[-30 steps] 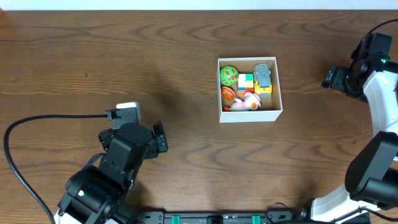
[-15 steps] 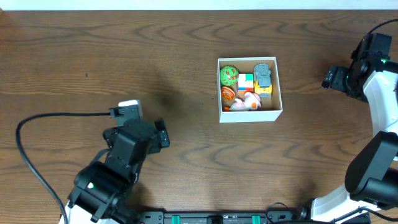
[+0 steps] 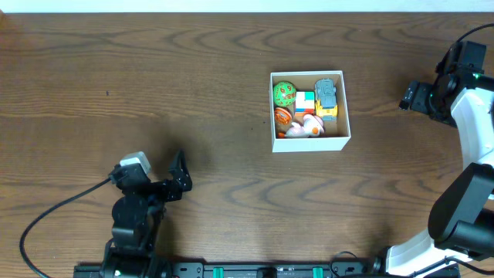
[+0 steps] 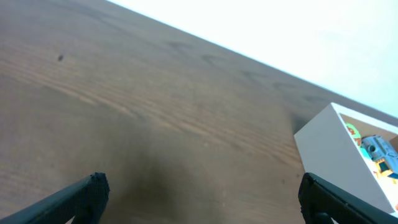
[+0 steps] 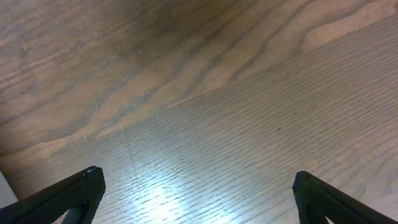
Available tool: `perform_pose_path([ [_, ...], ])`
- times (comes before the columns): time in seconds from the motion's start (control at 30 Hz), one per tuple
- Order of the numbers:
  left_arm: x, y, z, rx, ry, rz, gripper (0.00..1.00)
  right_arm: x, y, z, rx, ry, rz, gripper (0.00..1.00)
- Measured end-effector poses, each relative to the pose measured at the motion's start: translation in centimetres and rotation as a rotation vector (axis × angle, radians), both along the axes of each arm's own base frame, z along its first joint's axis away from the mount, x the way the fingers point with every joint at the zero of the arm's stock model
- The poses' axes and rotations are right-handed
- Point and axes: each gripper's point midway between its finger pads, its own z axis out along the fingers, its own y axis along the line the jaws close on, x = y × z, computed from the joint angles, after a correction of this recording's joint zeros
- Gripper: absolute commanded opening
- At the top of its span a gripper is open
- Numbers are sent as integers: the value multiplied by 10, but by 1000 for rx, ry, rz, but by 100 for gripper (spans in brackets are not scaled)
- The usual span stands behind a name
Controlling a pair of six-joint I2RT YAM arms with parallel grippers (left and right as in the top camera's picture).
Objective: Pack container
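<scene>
The container [image 3: 309, 143] is a square white-walled box right of the table's middle. It holds several small toys: a green ball [image 3: 284, 93], a coloured cube [image 3: 305, 102] and a blue and yellow toy car [image 3: 327, 97]. Its white wall also shows in the left wrist view [image 4: 333, 158], with the car inside. My left gripper [image 3: 179, 171] is open and empty at the front left, far from the container. My right gripper [image 3: 407, 97] is open and empty at the right edge, over bare wood.
A black cable [image 3: 54, 213] trails from the left arm over the front left of the table. The right arm [image 3: 471, 116] stands along the right edge. The brown wooden table [image 3: 154, 69] shows nothing else on it.
The left arm has come lower, turned and shifted slightly to the left. The right arm and the container have not moved.
</scene>
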Motion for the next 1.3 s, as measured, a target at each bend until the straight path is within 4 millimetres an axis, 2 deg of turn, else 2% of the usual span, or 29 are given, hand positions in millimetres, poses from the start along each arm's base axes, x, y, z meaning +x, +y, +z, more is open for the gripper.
perform_pose_path([
  [0.17, -4, 5, 7, 18, -82, -5, 98, 0, 0, 0, 0, -1, 0, 99],
  [0.67, -13, 8, 54, 110, -301, -11, 98, 0, 0, 0, 0, -1, 0, 99],
  [0.8, -13, 10, 61, 113, -330, -5, 98, 0, 0, 0, 0, -1, 0, 99],
  [0.93, -10, 14, 52, 125, -315, 12, 98, 0, 0, 0, 0, -1, 0, 99],
  [1.07, -4, 17, 22, 134, -267, 22, 98, 0, 0, 0, 0, -1, 0, 99],
  [1.17, -1, 17, 8, 136, -260, 22, 98, 0, 0, 0, 0, -1, 0, 99],
  [1.3, -1, 17, 8, 137, -265, 22, 98, 0, 0, 0, 0, 0, 0, 99],
])
